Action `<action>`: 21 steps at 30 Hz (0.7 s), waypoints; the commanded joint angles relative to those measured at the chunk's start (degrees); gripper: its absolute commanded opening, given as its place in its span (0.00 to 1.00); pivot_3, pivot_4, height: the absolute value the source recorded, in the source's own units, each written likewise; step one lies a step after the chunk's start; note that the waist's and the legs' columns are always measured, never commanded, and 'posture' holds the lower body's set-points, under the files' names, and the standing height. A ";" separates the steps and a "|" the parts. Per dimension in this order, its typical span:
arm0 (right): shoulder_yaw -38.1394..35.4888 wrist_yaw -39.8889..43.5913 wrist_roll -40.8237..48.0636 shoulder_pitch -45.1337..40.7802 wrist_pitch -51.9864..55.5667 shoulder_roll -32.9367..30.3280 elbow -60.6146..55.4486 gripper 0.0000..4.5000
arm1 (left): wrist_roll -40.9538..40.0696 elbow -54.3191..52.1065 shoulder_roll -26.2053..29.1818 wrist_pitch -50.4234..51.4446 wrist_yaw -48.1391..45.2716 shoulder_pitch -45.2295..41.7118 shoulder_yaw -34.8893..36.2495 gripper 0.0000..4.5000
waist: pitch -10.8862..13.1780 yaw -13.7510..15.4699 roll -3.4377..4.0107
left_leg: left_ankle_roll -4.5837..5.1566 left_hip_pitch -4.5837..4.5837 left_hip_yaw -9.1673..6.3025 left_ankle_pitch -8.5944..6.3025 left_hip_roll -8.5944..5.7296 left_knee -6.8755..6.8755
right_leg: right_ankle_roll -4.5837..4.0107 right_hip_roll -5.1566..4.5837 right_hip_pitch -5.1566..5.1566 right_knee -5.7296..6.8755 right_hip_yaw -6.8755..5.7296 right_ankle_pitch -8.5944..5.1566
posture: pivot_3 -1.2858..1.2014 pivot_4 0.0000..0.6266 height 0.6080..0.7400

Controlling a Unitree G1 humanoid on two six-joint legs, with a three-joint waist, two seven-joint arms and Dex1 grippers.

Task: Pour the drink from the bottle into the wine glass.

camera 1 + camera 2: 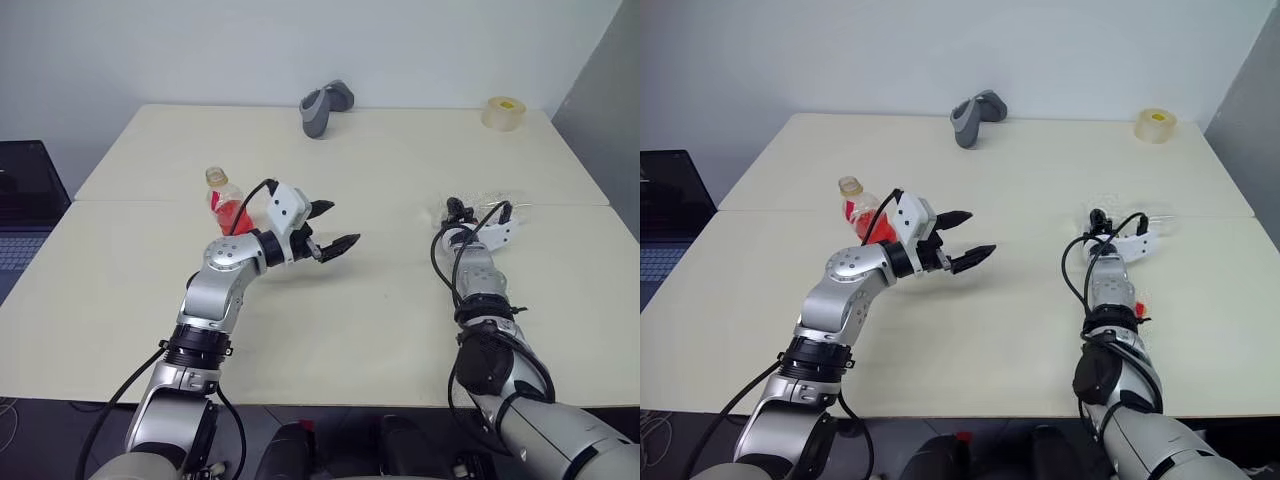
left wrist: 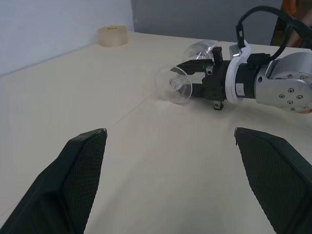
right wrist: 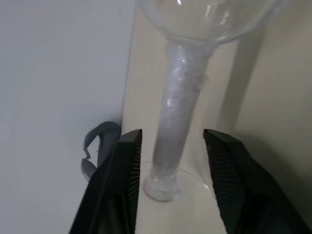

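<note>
Zero poured: right fingers [image 3: 170, 161] straddle the toppled wine glass's [image 2: 183, 80] stem, grip unclear; left fingers [image 1: 335, 225] spread empty; bottle [image 1: 228, 205] untouched.

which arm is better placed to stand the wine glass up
Right. The wine glass lies on its side on the table, and the right gripper already has its fingers either side of the stem, not yet clamped. The left gripper hangs open nearer the bottle.
</note>
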 commanded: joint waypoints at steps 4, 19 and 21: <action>0.80 4.55 2.15 -1.45 1.23 -0.63 0.69 0.03 | -0.20 -2.90 0.27 0.05 0.39 0.11 0.15 1.00 | 0.01 -0.13 0.02 | 0.00 0.01 -0.01 0.00 0.01 -0.01 | 0.00 0.00 0.01 0.00 -0.01 0.00 | 0.52 0.24 1.00; 49.42 10.74 -41.09 26.52 -11.69 -2.78 -36.31 0.03 | -1.61 -7.90 4.77 0.35 0.68 7.62 3.13 1.00 | 0.02 -0.38 0.12 | -0.13 -0.53 0.19 0.09 0.01 0.07 | 0.01 -0.02 -0.92 0.53 0.12 -0.01 | 0.52 0.24 1.00; 51.31 9.97 -43.52 26.61 -16.34 -0.97 -32.95 0.03 | -1.94 -8.84 5.32 0.58 0.84 8.66 3.59 1.00 | 0.02 -0.55 0.12 | -0.12 -0.48 0.19 0.10 0.03 0.06 | 0.02 0.00 -0.92 0.60 0.11 -0.01 | 0.52 0.24 1.00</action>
